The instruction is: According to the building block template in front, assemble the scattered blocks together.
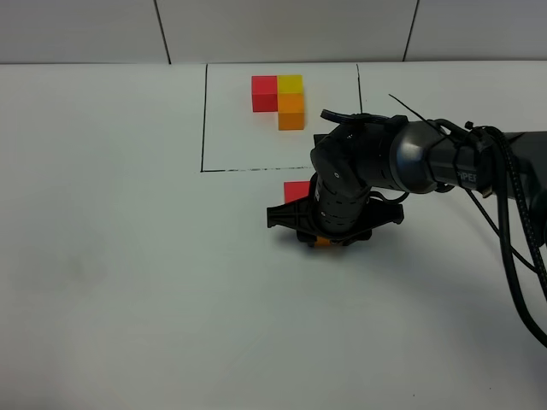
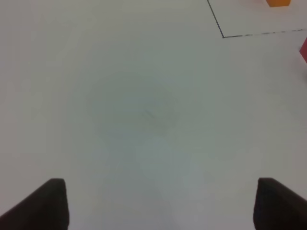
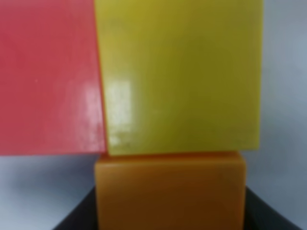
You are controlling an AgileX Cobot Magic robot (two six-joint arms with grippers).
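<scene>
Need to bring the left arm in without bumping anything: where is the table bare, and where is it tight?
Bare: the table left of the outlined box and everything nearer the camera than the right gripper; the left gripper hangs over bare surface.

Tight: the template inside the outline, and just below it the red block, yellow block and orange block packed together at the right gripper.

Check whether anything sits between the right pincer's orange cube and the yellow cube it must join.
Nothing visible does. In the right wrist view the orange cube already lies against the yellow cube, with the red cube beside the yellow.
</scene>
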